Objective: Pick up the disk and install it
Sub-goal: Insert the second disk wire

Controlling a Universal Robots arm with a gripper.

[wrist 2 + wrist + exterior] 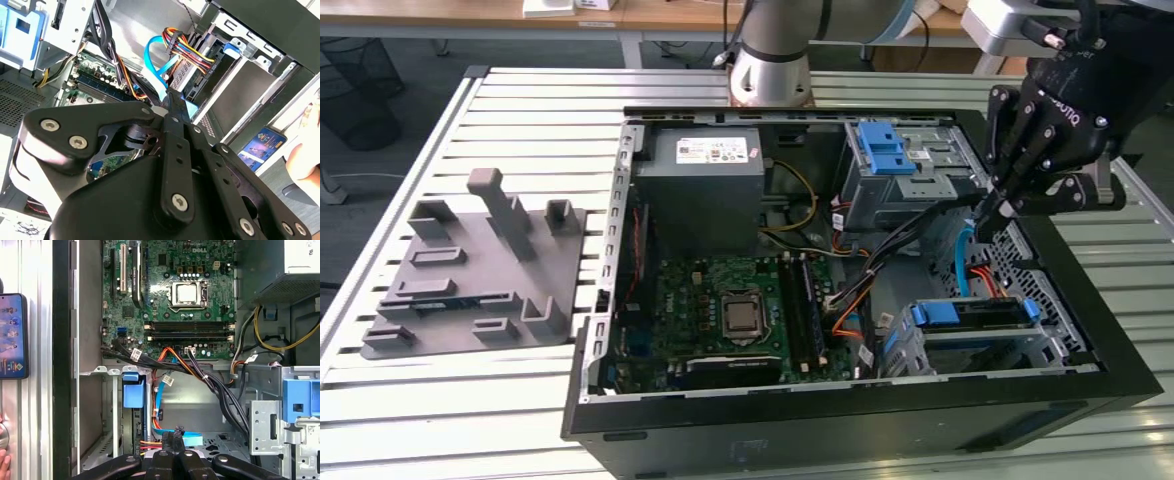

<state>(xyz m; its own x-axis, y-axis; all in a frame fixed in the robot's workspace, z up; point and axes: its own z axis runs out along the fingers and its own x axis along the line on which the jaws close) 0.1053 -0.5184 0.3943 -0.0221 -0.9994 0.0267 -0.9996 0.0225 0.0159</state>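
Disk sits in the lower bay of the open computer case, at the near corner on the exterior view's right. Its blue end faces up and looks level with the bay frame. In the first wrist view the same blue end lies inside the bay rails, just beside the loose wiring.

Gripper hangs above that bay, a little farther back, tip pointing down into the case. We read the fingers as drawn together. A blue data cable loops right under the tip. We cannot tell whether the tip pinches the cable or its black plug, or only touches it.

We judge the seating mostly done, and the work now is around the cable end of the disk. To do this well, we would keep the tip square to the bay and clear of the orange and black wire bundle, which crosses close by. We would press only on the carrier's blue end, not on the bay's thin metal frame, and check that both rails sit flush so the disk is not cocked.

Grey fixture stands on the bench, well apart on the exterior view's left.
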